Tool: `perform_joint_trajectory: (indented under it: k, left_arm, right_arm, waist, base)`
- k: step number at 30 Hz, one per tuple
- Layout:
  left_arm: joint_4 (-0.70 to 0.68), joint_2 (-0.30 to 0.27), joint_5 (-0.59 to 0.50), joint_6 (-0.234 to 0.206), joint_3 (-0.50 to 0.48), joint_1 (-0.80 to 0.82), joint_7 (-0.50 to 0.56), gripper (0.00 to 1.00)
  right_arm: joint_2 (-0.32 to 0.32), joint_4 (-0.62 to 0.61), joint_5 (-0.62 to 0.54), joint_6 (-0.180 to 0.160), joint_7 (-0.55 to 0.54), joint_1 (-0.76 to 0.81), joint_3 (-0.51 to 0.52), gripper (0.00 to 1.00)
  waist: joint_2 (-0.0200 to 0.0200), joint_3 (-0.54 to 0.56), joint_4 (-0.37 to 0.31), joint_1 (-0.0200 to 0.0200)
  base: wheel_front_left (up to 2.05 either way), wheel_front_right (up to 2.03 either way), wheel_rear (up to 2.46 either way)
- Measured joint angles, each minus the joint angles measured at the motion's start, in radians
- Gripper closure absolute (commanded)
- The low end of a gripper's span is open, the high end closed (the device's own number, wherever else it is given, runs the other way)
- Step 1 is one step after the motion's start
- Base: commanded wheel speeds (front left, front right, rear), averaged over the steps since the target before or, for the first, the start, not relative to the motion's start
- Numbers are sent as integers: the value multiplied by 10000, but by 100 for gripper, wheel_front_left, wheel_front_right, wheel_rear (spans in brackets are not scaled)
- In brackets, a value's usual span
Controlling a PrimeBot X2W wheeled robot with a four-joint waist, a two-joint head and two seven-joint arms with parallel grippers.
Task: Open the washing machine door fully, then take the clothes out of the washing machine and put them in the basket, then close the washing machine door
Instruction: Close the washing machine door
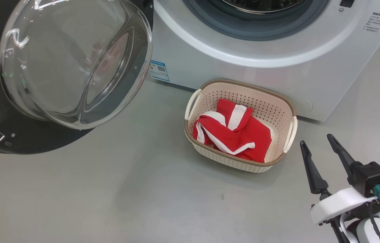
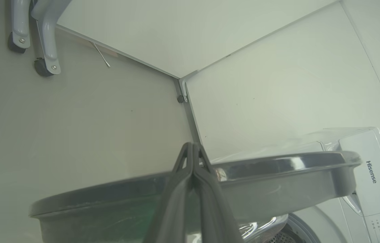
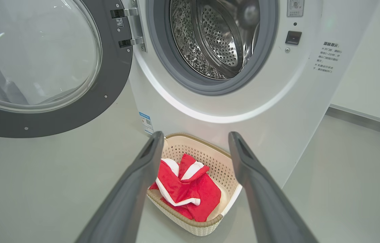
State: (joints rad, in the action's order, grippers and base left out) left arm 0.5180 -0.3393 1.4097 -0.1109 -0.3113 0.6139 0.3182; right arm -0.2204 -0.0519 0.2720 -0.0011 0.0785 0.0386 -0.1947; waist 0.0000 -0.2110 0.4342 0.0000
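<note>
Red, white-banded fabric clothes (image 1: 235,133) lie in the cream perforated plastic basket (image 1: 230,160) just before the white front-loading washing machine (image 1: 243,71), its round black glass-bowled door (image 1: 24,141) standing wide open beside it; right gripper (image 1: 316,139) spread, empty, before the machine; left gripper (image 2: 192,145) closed at the door's rim.

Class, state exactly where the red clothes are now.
The clothes lie inside the basket, on the floor before the washing machine, right of its open door in the head view.
</note>
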Motion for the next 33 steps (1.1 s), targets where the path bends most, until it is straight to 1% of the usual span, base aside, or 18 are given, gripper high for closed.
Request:
perform_joint_trajectory:
  k: [5,10,15,20,33]
  left_arm:
    - [226,-134,50,2,19,3,257,100]
    - [320,-280,81,35,115,4,654,100]
    - [431,-412,445,284,127,4,1156,100]
    - [529,-422,734,472,50,3,1618,100]
    - [583,-211,1793,940,-54,-49,3058,100]
  right_arm:
    - [-19,-10,0,77,-2,-91,2,0]
    - [-33,-8,2,84,-35,-92,4,0]
    - [-36,-6,2,84,-42,-92,6,0]
    - [-38,-4,15,84,-42,-92,6,0]
    - [-13,15,67,82,-84,-90,-29,0]
  waist:
    - [0,-15,-24,0]
    - [0,12,-62,0]
    - [0,50,-94,0]
    - [0,97,-104,0]
    - [0,210,-88,0]
  base:
    - [0,0,0]
    - [0,0,0]
    - [0,0,0]
    - [0,0,0]
    - [0,0,0]
